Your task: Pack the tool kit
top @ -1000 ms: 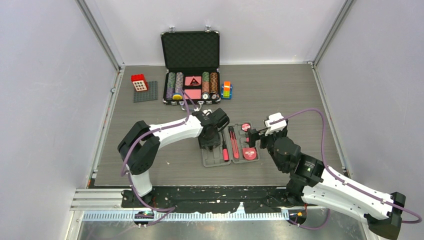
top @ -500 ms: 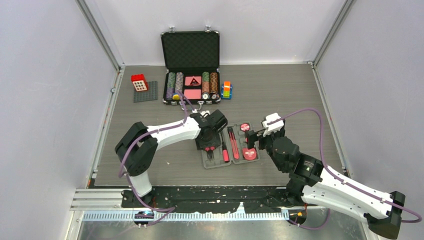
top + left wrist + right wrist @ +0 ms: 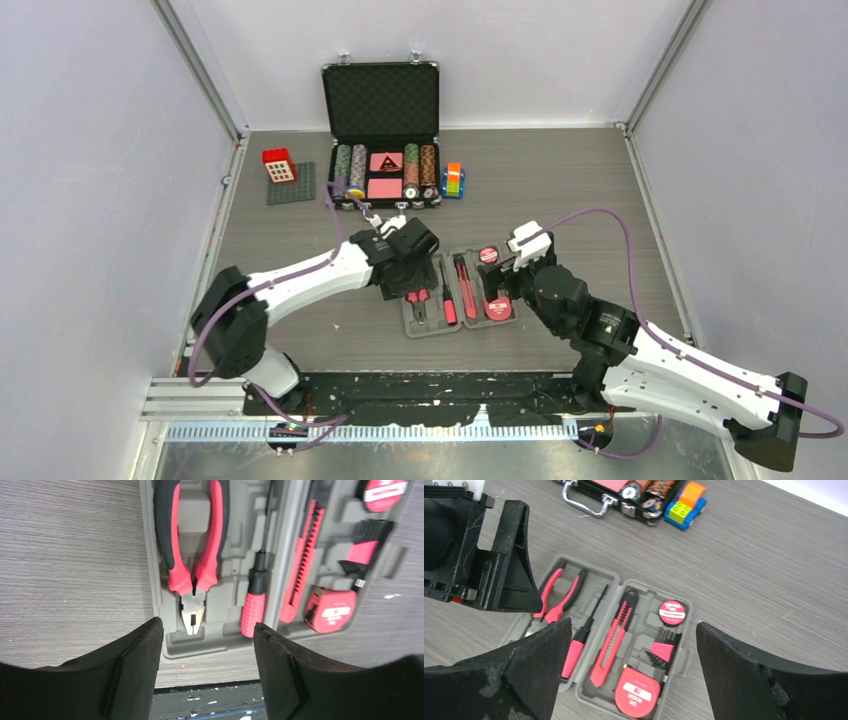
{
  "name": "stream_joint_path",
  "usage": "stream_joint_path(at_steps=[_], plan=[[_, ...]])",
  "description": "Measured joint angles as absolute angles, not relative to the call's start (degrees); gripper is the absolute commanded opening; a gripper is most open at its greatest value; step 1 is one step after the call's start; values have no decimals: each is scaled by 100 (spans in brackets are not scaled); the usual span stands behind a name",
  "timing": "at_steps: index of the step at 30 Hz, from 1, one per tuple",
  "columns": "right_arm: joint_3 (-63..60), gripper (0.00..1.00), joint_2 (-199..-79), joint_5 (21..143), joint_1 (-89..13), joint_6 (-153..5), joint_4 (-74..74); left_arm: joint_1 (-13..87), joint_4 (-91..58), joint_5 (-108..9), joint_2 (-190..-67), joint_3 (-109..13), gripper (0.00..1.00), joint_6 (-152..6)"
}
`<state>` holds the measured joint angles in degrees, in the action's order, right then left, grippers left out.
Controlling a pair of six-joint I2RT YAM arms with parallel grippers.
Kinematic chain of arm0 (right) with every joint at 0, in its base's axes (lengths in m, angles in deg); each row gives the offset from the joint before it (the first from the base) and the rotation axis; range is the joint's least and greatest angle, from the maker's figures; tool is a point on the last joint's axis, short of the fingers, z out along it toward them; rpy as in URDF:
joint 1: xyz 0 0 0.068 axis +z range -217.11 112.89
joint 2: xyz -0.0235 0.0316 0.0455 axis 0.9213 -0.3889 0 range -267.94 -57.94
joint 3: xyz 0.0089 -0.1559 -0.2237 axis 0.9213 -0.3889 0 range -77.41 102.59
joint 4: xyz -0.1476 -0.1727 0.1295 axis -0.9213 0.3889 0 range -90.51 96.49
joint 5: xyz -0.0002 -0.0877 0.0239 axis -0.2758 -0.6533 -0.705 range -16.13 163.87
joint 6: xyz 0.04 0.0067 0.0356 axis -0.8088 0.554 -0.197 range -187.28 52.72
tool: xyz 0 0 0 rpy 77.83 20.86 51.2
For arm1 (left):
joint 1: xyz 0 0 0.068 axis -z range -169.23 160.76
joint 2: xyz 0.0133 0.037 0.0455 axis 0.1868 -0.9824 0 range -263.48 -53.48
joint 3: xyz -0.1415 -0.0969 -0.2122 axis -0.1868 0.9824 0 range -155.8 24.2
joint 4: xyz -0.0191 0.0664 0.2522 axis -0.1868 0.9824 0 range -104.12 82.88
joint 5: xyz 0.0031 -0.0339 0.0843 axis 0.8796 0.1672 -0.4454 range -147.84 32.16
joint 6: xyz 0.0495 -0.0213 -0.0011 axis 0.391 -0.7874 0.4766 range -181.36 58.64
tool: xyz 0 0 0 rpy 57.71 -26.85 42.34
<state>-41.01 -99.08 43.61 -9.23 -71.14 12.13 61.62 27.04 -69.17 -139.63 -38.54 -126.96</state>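
At the near middle of the table (image 3: 560, 190), the grey case (image 3: 425, 325) lies open flat, between the two grippers. Its left half holds the pliers (image 3: 191, 605) in the leftmost slot, with the screwdriver (image 3: 253, 605) just to their right. The right half holds the knife (image 3: 300, 565) beside the hinge and the tape measure (image 3: 332, 610) at its near right corner. The left gripper (image 3: 207, 630) hovers over the left half, above the pliers, jaws partly apart and holding nothing. The right gripper (image 3: 631, 627) hangs above the case's right side, jaws spread wide and empty. A chip case (image 3: 382, 150) stands open at the far edge.
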Motion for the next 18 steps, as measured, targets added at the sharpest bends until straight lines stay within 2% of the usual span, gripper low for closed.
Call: stream_joint_path(at_steps=[5,10,18], plan=[[-3473,88,-10903,4846,-923,-7355,1300,6048,2071,-6797,-13104,-3011,55,-12700],[-2695,79,-12289,5294,-925,-7696,1534,5897,1244,-6528,-12953,-1948,47,-12840],[-1567,54,-14376,5946,-1174,-8356,1919,5609,335,-6323,-12518,-834,35,-13081]])
